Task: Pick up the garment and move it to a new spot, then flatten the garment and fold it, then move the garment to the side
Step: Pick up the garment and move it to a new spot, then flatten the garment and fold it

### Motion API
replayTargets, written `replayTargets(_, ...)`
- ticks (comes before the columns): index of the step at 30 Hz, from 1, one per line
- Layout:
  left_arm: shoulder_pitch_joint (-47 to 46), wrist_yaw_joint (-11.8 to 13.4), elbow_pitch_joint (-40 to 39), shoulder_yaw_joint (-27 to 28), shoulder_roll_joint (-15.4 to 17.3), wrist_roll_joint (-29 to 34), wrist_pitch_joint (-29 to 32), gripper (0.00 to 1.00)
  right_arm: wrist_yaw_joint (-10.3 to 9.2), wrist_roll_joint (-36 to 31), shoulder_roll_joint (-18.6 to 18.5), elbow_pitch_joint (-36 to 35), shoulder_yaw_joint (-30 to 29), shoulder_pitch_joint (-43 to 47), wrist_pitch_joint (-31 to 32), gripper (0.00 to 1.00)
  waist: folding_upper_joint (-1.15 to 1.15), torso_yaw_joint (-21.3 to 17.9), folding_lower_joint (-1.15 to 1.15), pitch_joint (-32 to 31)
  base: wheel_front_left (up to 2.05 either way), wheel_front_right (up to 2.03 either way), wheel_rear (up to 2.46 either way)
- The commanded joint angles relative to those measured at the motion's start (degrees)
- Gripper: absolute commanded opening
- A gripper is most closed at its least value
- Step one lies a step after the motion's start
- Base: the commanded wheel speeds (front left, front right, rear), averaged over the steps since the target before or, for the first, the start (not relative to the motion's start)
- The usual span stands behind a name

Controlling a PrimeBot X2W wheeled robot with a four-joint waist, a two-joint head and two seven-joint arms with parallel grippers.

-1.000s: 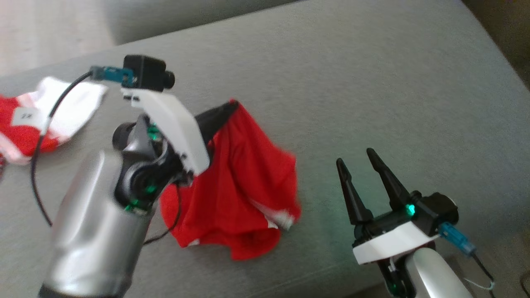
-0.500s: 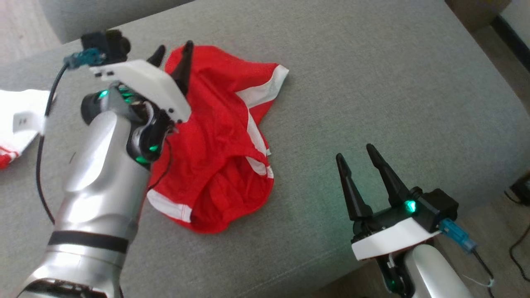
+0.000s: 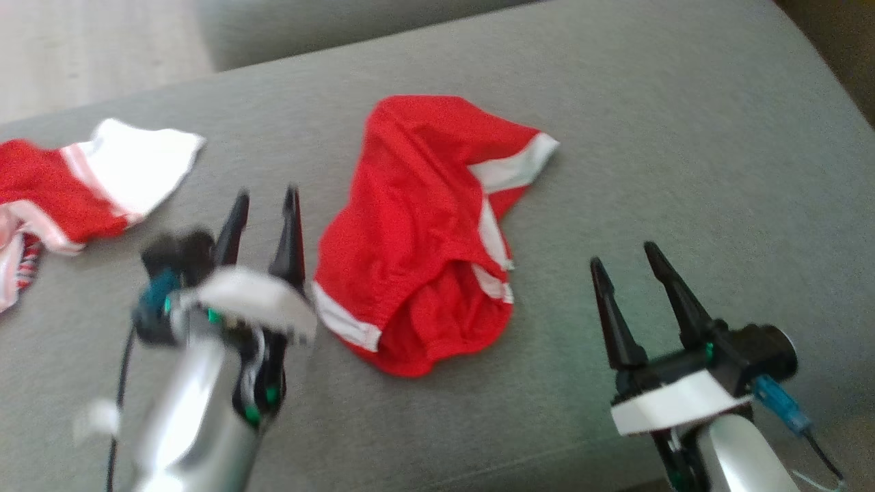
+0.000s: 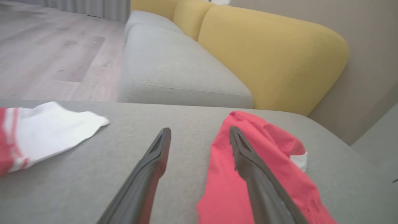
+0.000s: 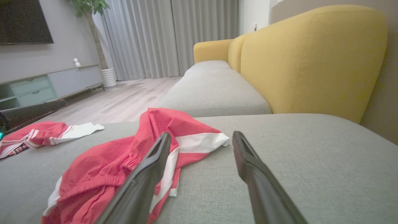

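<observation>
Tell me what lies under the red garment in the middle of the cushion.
The red garment lies crumpled on the grey cushion, which shows all around it. Its bunched layers cover what is beneath, so nothing else can be confirmed.

We see a broad grey sofa cushion (image 3: 683, 137) carrying everything here. On its middle lies the red garment (image 3: 410, 225), crumpled, with white bands along its edges. Well apart from it, toward the left edge of the head view, a second red-and-white garment (image 3: 102, 178) lies bunched on the same cushion.
</observation>
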Motion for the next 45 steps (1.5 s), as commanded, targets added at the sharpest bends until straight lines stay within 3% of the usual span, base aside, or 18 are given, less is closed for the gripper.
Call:
replayTargets(1, 0.85, 1.54, -4.32, 1.78, 1.55, 1.53, -1.11, 1.00, -0.04, -0.98, -0.69, -2.27, 0.41, 0.43, -0.32, 1.00, 0.00, 3.56, 0.00, -1.88, 0.00, 0.00, 0.00)
replayTargets(8, 12.08, 4.53, -12.65, 5.48, 2.45, 5.24, -1.90, 1.00, -0.04, -2.60, -2.87, -3.73, -2.86, 2.89, -0.32, 1.00, 0.00, 9.35, 0.00, -3.36, 0.00, 0.00, 0.00)
replayTargets(13, 18.66, 4.19, -17.00, 8.20, 2.48, 9.79, -1.92, 1.00, -0.04, -3.32, -4.02, -3.76, -4.22, 4.38, -0.32, 1.00, 0.00, 11.53, 0.00, -4.54, 0.00, 0.00, 0.00)
replayTargets(27, 32.44, -4.69, -22.21, 13.29, -0.62, 18.29, -1.93, 1.00, -0.04, -3.82, -2.31, -1.43, -7.91, 7.65, -0.32, 1.00, 0.00, 13.55, 0.00, -7.17, 0.00, 0.00, 0.00)
replayTargets(40, 33.33, -8.41, -21.81, 17.88, -3.54, 21.68, -1.94, 1.00, -0.04, -3.72, -1.40, -0.44, -7.91, 7.81, -0.32, 1.00, 0.00, 13.89, 0.00, -7.37, 0.00, 0.00, 0.00)
replayTargets(45, 30.96, -9.25, -22.71, 15.40, -4.28, 21.63, -1.94, 1.00, -0.04, -3.49, -1.57, -0.55, -7.52, 7.22, -0.32, 1.00, 0.00, 12.68, 0.00, -7.10, 0.00, 0.00, 0.00)
